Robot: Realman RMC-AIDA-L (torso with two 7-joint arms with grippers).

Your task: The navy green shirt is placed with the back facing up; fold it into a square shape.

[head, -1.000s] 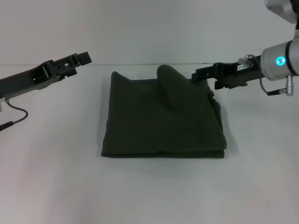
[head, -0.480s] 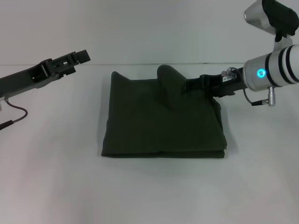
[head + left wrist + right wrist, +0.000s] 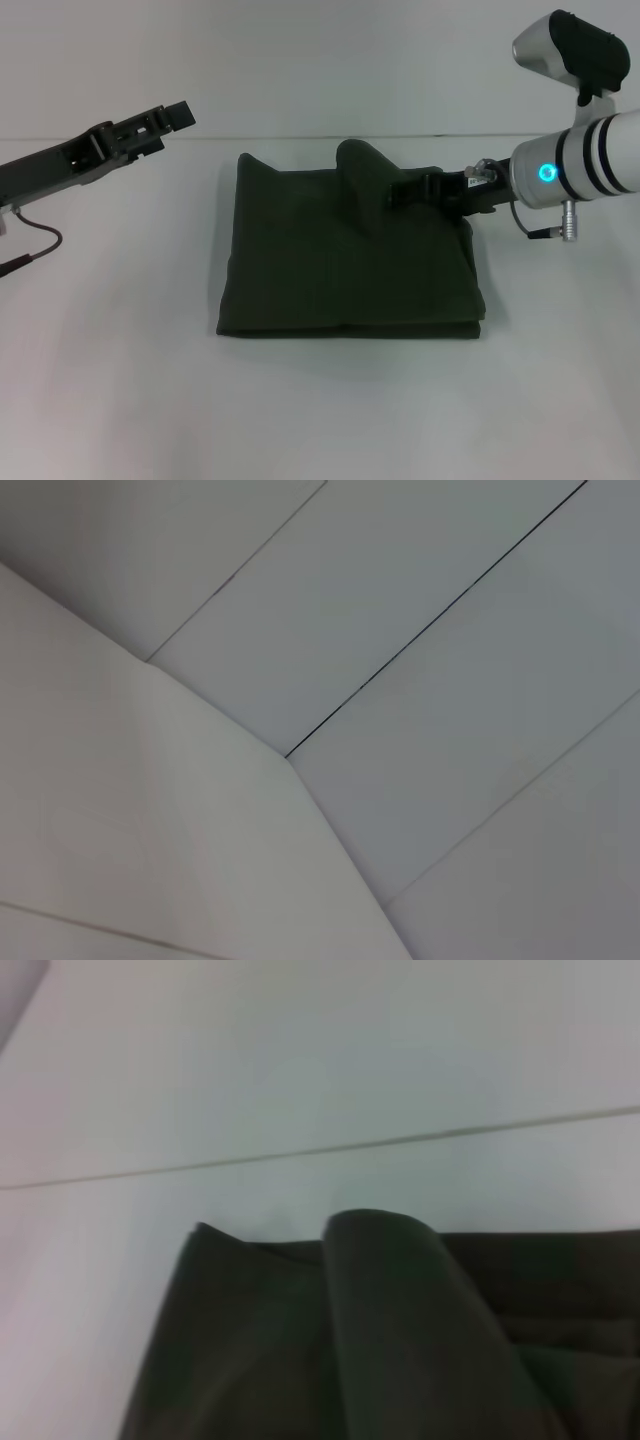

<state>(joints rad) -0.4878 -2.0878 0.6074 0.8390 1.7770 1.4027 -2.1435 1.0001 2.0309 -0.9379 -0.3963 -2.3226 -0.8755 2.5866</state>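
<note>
The navy green shirt (image 3: 340,270) lies folded into a rough square in the middle of the white table, plain side up. A raised rounded fold (image 3: 365,190) stands up along its far edge, right of centre, and also shows in the right wrist view as the fold (image 3: 400,1300) rising from the shirt (image 3: 250,1360). My right gripper (image 3: 400,194) reaches in from the right, low over the shirt's far right part, just beside that fold. My left gripper (image 3: 172,118) hangs in the air at the far left, well apart from the cloth.
The white table (image 3: 320,410) extends around the shirt on all sides. A seam line (image 3: 300,138) marks where the table meets the back wall. The left wrist view shows only pale wall panels (image 3: 400,680).
My right gripper has moved a little left and down over the cloth beside the raised fold. The left arm has barely moved.
</note>
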